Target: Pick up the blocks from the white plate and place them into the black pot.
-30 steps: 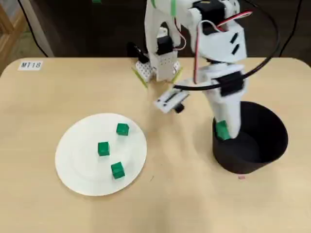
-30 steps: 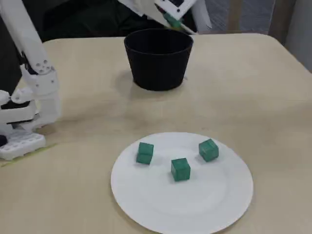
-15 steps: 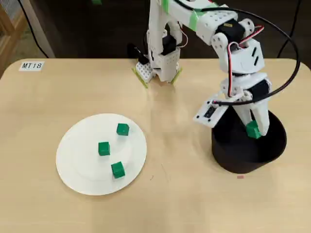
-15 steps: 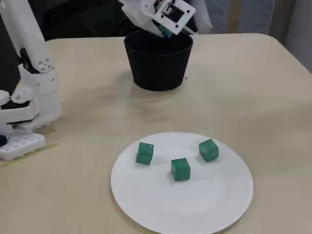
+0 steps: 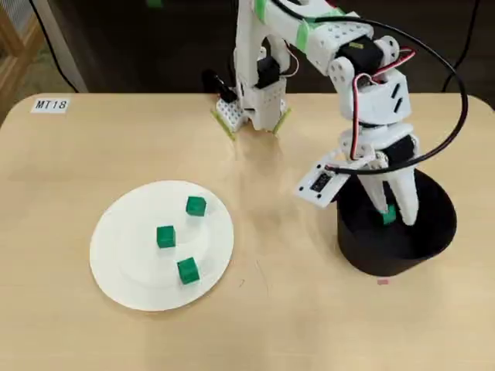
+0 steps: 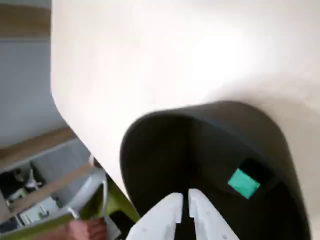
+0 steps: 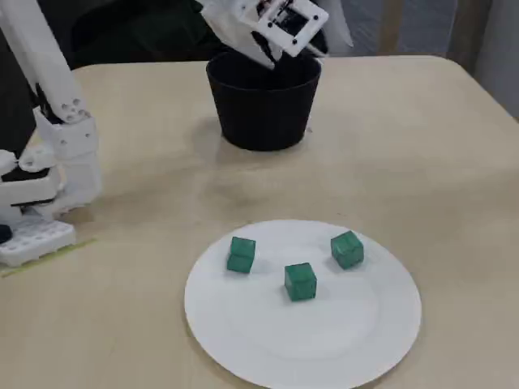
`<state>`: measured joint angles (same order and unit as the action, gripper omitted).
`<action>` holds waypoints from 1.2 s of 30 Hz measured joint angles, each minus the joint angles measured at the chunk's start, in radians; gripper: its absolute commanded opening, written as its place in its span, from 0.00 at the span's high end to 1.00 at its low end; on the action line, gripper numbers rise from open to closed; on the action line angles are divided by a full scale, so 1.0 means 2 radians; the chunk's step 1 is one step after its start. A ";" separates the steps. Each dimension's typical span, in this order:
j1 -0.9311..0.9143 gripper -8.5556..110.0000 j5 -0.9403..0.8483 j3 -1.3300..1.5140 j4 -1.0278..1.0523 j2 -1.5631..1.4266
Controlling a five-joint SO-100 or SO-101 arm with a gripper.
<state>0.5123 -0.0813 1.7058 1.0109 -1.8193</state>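
End effector (image 6: 184, 196) — two white fingers, tips nearly together with only a thin slit between them, holding nothing; it reaches down into the mouth of the round matte black pot (image 5: 433, 232).

Small bright green cube (image 6: 244, 183) — lies free inside the pot, apart from the fingertips, as the wrist view shows. In the overhead view it appears as a green patch (image 5: 389, 214) between the white fingers, so that view alone does not settle whether it is gripped. The fixed view hides the pot's floor; only the outer wall (image 7: 263, 113), the upper inner wall and the end effector's white body above the rim are seen there.

Large round flat white plate (image 5: 116, 255) — rests on the beige worktop (image 5: 294, 317), well apart from the pot. It carries three green cubes: one (image 5: 196, 205) near the far edge, one (image 5: 165, 236) at the middle, one (image 5: 187, 270) nearer the camera-side rim. None touch.

Small white label (image 5: 49, 103) — at the worktop's upper left corner in the overhead view only.
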 measured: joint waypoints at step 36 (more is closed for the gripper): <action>-0.492 0.78 -0.294 -0.229 0.222 0.280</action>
<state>-0.4709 -0.6688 1.2487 1.4542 -1.2594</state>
